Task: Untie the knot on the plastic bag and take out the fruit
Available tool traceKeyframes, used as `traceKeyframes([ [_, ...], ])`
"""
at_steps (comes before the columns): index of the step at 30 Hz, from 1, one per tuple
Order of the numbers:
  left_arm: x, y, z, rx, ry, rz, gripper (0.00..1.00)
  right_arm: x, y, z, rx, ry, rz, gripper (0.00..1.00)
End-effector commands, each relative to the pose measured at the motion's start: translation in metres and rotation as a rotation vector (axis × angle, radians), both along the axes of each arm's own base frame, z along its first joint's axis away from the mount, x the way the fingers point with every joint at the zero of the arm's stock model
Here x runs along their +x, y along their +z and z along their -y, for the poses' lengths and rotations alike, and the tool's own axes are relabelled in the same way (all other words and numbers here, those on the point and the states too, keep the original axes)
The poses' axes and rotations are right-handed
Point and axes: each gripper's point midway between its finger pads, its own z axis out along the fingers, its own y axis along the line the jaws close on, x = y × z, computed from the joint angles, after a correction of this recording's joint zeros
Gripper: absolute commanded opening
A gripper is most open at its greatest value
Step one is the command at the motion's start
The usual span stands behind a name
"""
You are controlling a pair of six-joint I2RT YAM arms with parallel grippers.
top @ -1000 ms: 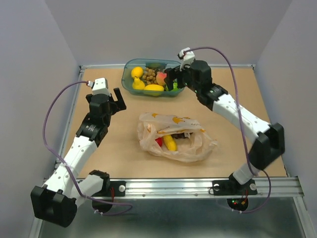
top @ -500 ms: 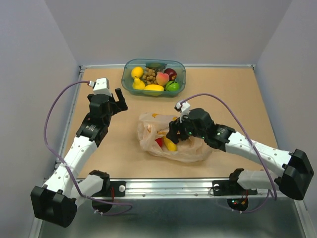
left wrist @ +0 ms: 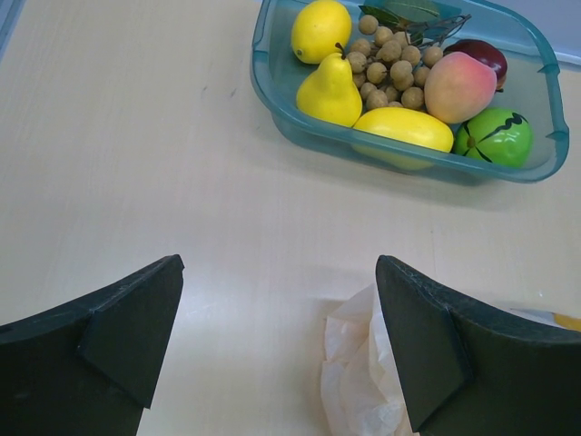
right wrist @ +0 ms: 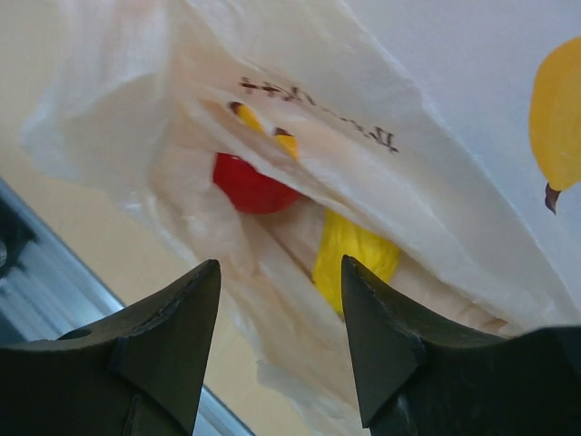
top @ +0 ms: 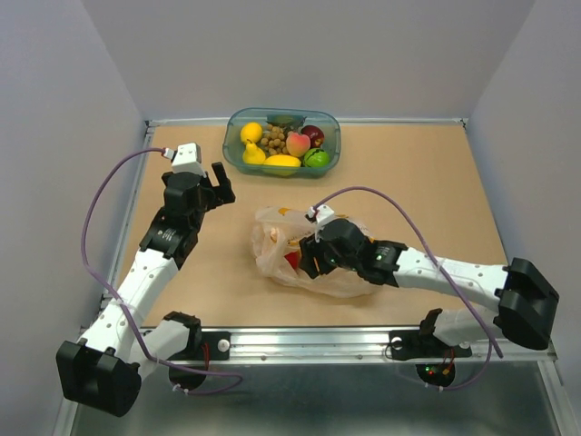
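Right claw, fingers apart, clamping nothing, faces the thin pale peach translucent plastic bag. In its wrist view, round red fruit lies at 11 o'clock and yellow fruit at 3 o'clock.

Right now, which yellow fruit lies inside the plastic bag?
The long yellow fruit beside the red fruit; the lemon, pear and mango sit in the teal tub.

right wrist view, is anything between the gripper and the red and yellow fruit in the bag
Yes, the plastic bag itself. The red fruit and yellow fruit lie ahead of the open right gripper, but a printed fold drapes over them and crumpled film sits just in front of it. No other object intervenes.
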Motion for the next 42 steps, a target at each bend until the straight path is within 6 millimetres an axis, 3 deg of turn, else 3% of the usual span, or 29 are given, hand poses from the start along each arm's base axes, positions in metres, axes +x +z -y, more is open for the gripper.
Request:
traceKeyframes([
  [1,0.001,0.009,-0.002,-0.018,0.005,0.048,0.98,0.021,-0.029,0.012,-0.075,-0.151,0.018,0.61],
  [5,0.002,0.007,0.000,-0.016,-0.001,0.041,0.98,0.041,-0.043,0.019,-0.142,-0.264,0.051,0.61],
  [14,0.002,0.005,-0.001,-0.011,-0.001,0.035,0.98,0.034,-0.101,0.011,-0.264,-0.190,-0.037,0.60],
  [16,0.003,0.005,-0.001,-0.009,0.000,0.036,0.98,0.030,-0.105,0.010,-0.265,-0.172,-0.051,0.52],
  [17,0.002,0.006,-0.001,-0.011,0.001,0.037,0.98,0.027,-0.103,0.009,-0.255,-0.160,-0.060,0.39],
  [19,0.002,0.005,-0.001,-0.009,0.002,0.036,0.98,0.022,-0.093,0.010,-0.229,-0.139,-0.052,0.13],
  [20,0.003,0.005,-0.001,-0.011,0.002,0.037,0.98,0.021,-0.089,0.011,-0.221,-0.123,-0.043,0.10],
  [25,0.003,0.003,0.001,-0.013,-0.006,0.030,0.98,0.010,-0.057,0.020,-0.171,-0.078,-0.006,0.08],
  [31,0.004,0.000,0.001,-0.011,-0.004,0.022,0.98,0.011,-0.031,0.055,-0.250,-0.130,0.056,0.06],
  [33,0.004,0.000,0.001,-0.012,-0.007,0.021,0.98,0.000,-0.021,0.047,-0.221,-0.013,0.058,0.01],
  [42,0.002,0.004,0.004,-0.025,-0.017,0.032,0.98,-0.044,0.025,0.013,-0.089,0.274,-0.042,0.00],
])
